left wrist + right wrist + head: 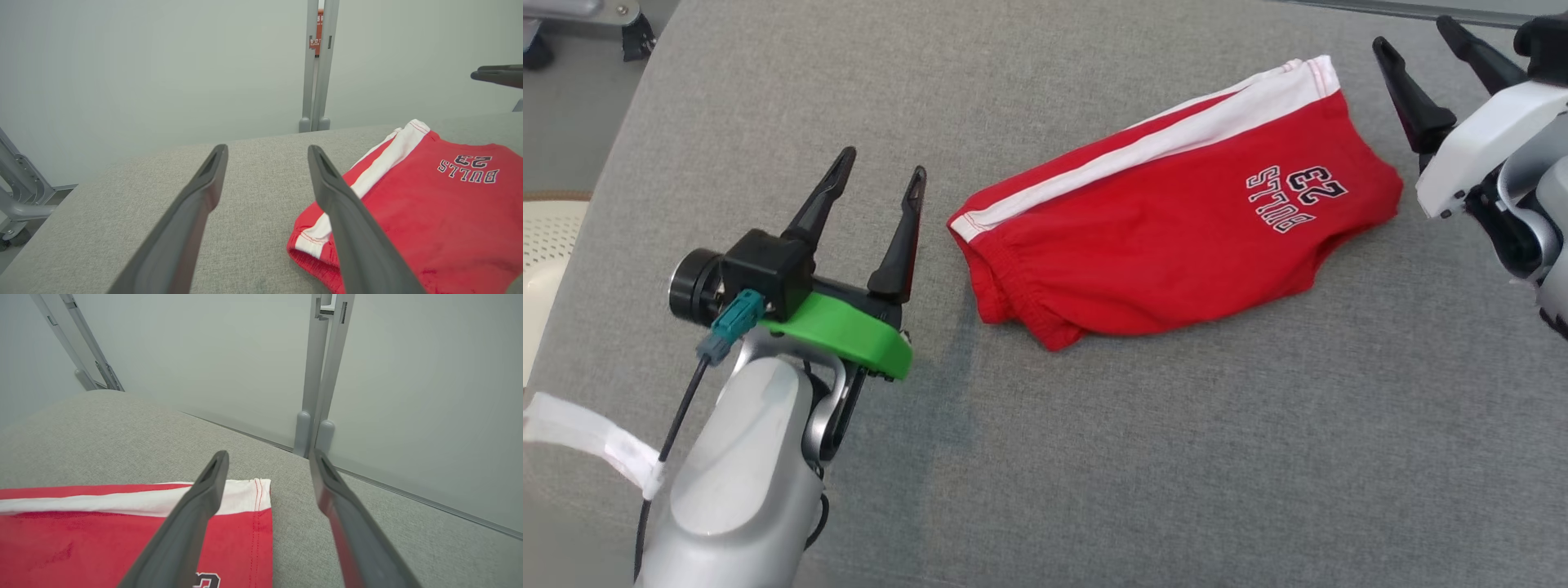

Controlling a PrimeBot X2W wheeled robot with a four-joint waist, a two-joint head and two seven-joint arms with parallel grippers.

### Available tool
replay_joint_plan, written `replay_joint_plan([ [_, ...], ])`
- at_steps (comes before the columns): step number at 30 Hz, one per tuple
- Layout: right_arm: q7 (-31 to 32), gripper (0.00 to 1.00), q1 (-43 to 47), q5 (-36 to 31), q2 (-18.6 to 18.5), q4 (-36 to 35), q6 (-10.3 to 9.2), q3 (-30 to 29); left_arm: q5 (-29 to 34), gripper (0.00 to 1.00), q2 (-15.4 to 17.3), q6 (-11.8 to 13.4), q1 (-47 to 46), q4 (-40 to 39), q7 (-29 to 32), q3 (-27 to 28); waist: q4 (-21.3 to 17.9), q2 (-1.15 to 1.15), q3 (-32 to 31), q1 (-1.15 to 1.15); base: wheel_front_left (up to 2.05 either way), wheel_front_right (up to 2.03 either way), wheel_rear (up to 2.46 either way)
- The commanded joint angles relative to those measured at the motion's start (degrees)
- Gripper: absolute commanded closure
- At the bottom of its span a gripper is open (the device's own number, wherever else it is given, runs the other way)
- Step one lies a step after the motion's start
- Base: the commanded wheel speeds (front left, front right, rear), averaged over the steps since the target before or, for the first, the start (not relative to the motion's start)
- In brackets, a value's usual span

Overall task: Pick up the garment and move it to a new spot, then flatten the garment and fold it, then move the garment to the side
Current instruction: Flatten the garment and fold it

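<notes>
Shorts [1176, 245] lie folded between both grippers, whose jaws stand wide, empty.

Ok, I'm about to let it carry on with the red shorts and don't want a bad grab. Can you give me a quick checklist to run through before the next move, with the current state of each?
1. Left pincer open and empty: ok, fingers spread, nothing between them.
2. Right pincer open and empty: ok.
3. Red shorts free of both pincers: ok, one pincer beside each end, apart from the cloth.
4. Shorts fully on the grey padded surface: ok, no edge hangs off.
5. Shorts folded: ok, they lie doubled over, white stripe along the far edge.
6. Layers neatly aligned underneath: cannot tell, the lower layer is hidden.
</notes>
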Motion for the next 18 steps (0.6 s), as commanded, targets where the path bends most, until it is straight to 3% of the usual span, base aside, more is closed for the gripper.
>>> replay_joint_plan([
  [1,-0.68,0.00,2.52,0.23,0.42,-0.01,-0.12,-2.35,0.62,0.00,-0.42,0.27,2.43,-1.21,-0.06,1.47,-3.36,0.00,-4.39,0.00,0.00,0.00,0.00],
  [8,-0.81,0.00,16.81,-9.26,4.02,-9.88,-0.11,-22.34,2.32,0.00,-3.19,0.44,9.45,-4.95,-0.06,7.28,-5.94,0.00,-8.32,0.00,0.00,0.00,0.00],
  [11,-0.82,0.00,25.18,-15.62,7.40,-16.15,-0.11,-31.32,3.03,0.00,-4.43,0.67,12.64,-5.97,-0.05,9.47,-7.07,0.00,-9.74,0.00,0.00,0.00,0.00],
  [18,-0.83,0.00,41.84,-28.33,17.12,-27.07,-0.10,-44.41,4.69,0.00,-7.22,0.21,19.40,-9.50,-0.05,13.06,-8.93,0.00,-11.90,0.00,0.00,0.00,0.00],
])
